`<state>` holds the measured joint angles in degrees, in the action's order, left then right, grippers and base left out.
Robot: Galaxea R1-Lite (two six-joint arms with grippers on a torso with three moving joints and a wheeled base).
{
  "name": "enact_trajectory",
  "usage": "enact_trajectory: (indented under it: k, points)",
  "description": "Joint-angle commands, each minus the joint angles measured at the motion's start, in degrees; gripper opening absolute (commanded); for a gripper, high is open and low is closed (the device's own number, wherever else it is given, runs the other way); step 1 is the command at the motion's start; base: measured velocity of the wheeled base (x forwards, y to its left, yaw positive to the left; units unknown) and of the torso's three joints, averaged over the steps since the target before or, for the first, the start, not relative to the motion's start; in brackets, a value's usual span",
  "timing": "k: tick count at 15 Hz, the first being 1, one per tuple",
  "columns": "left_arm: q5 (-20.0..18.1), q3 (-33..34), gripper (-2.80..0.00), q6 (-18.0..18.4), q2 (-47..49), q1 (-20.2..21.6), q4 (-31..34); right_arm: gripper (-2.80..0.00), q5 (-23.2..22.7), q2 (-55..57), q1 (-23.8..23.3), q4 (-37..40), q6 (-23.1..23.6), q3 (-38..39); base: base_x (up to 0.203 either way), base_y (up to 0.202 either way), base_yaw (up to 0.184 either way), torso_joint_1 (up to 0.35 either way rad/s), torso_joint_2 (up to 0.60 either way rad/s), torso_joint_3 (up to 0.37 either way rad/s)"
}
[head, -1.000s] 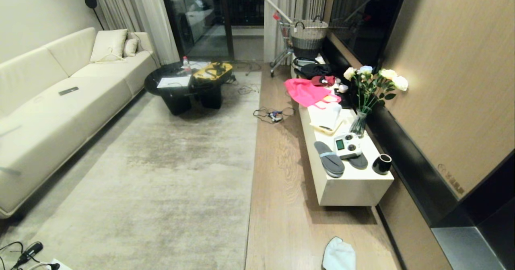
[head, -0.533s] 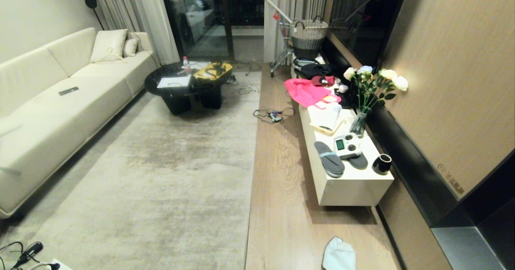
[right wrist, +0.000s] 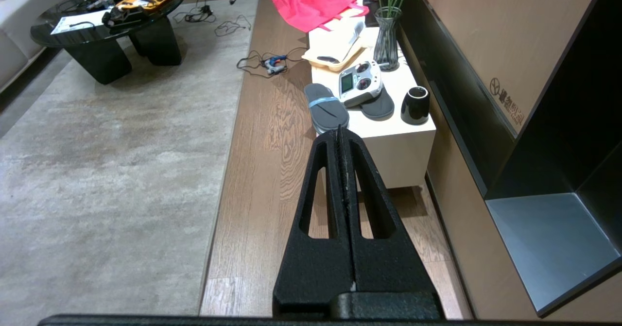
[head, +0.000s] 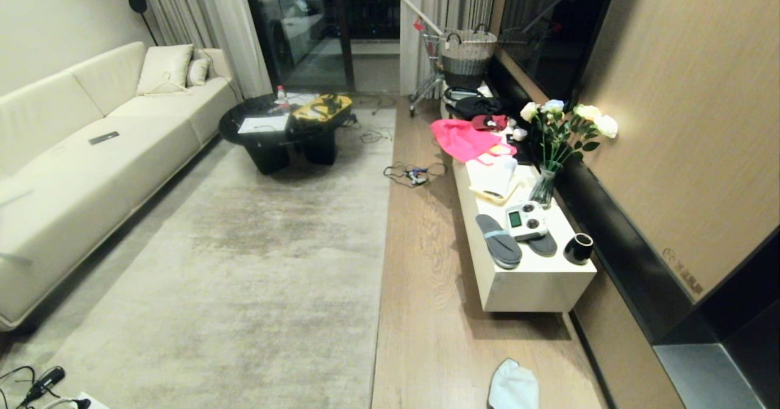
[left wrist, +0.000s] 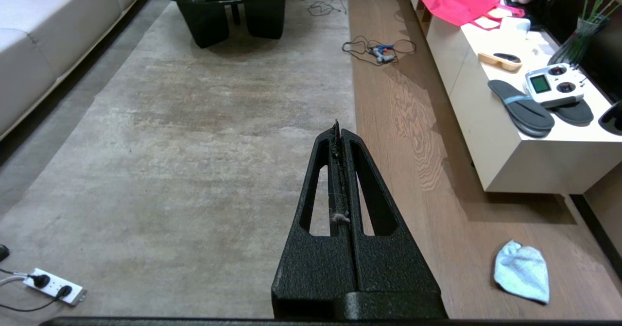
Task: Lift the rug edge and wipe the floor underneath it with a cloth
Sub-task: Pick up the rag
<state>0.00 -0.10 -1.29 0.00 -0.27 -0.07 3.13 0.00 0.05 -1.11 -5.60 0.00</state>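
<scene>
a: how do the jaws stand?
b: left gripper (left wrist: 338,128) and right gripper (right wrist: 339,132) both pressed together, gripping nothing.
a: the cloth (left wrist: 522,277)?
b: on the floor (left wrist: 413,136), apart from the left jaws; the rug edge (left wrist: 351,88) runs ahead of them.

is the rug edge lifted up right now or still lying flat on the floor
Flat. The rug edge runs as a straight unbroken line along the floor, with no backing showing; both grippers, left and right, hang clear of it.

Black, textured, tapered fingers (left wrist: 340,180) with long slots.
</scene>
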Motion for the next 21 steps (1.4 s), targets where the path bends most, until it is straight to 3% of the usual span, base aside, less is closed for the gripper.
enact_trajectory:
  k: [1,21]
  points:
    - [0.00,0.01,-2.80,0.04,0.00,0.00,-0.01,-2.80,0.03,0.00,0.03,-0.04,-0.03,0.00,0.000,0.000,0.000,0.000,0.00,0.000]
    - [0.00,0.01,-2.80,-0.03,0.00,0.00,-0.01,-2.80,0.12,0.09,0.04,-0.12,-0.21,0.00,0.000,0.000,0.000,-0.018,0.04,0.024]
